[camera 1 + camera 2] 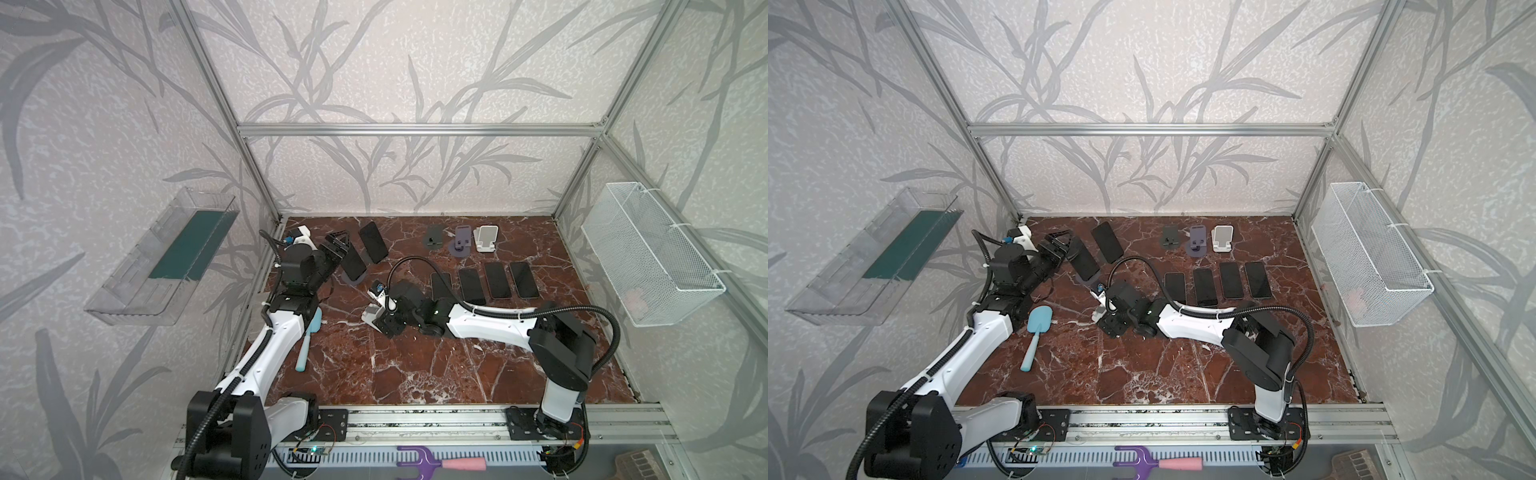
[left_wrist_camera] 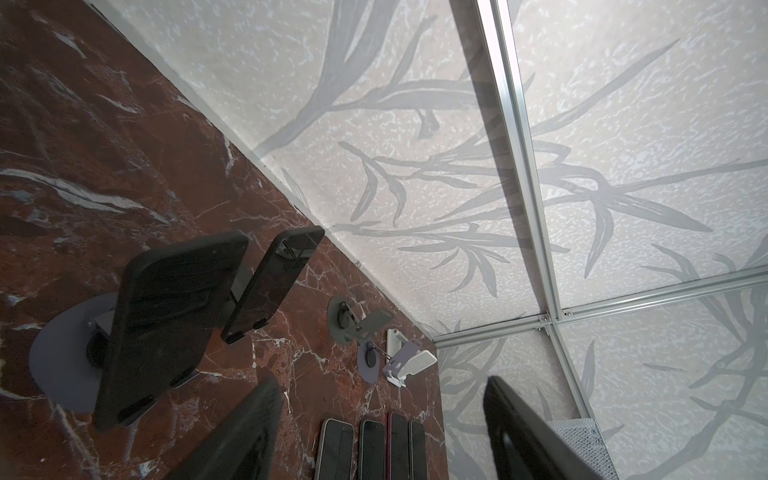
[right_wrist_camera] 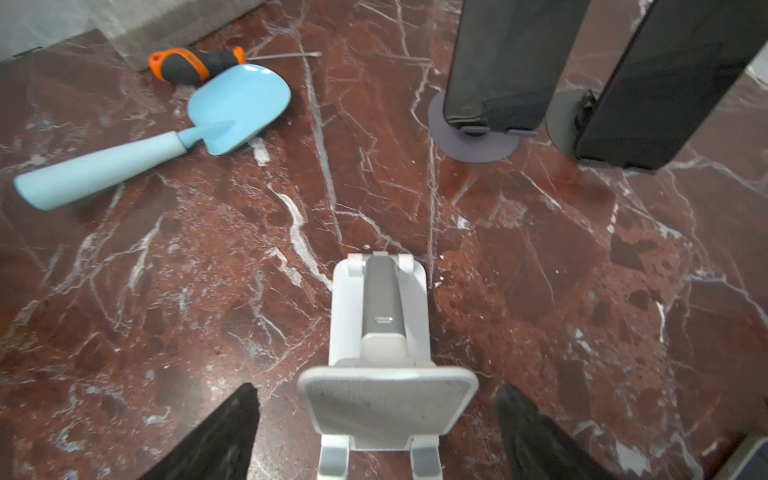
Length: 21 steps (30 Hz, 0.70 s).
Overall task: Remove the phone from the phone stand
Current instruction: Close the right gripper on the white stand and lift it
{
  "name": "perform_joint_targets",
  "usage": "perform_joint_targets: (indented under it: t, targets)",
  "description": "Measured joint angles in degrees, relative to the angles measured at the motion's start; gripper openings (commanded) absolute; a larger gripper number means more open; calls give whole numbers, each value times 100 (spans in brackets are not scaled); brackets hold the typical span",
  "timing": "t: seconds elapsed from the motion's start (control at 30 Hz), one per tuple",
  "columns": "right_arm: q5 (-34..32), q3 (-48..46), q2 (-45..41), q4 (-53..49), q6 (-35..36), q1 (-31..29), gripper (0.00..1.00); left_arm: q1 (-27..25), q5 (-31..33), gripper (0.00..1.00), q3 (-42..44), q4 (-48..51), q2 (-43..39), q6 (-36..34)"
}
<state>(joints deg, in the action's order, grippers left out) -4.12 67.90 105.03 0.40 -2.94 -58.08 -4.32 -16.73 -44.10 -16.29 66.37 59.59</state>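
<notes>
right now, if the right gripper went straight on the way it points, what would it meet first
Probably the empty white phone stand, which stands between its open fingers; depth is unclear.

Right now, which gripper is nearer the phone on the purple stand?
Left: the left gripper is beside the phone; the right gripper straddles a white stand nearer the front.

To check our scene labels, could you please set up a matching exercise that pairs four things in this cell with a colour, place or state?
Things:
1. trowel
2. basket
3. screwdriver
4. phone row

Matches:
A. dark, side by side on the table
B. light blue
C. hung on the side wall
D. orange and black handle

Pairs: 1-B, 2-C, 3-D, 4-A
</notes>
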Motion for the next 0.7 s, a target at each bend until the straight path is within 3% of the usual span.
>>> perform_joint_targets:
  t: [0.27,0.7]
  targets:
    - [-96,-212,197,433,-417,0,80,0,-155,77,0,-48,107,63]
    - [118,-664,197,1023,-588,0,59,0,-442,76,0,-203,289,195]
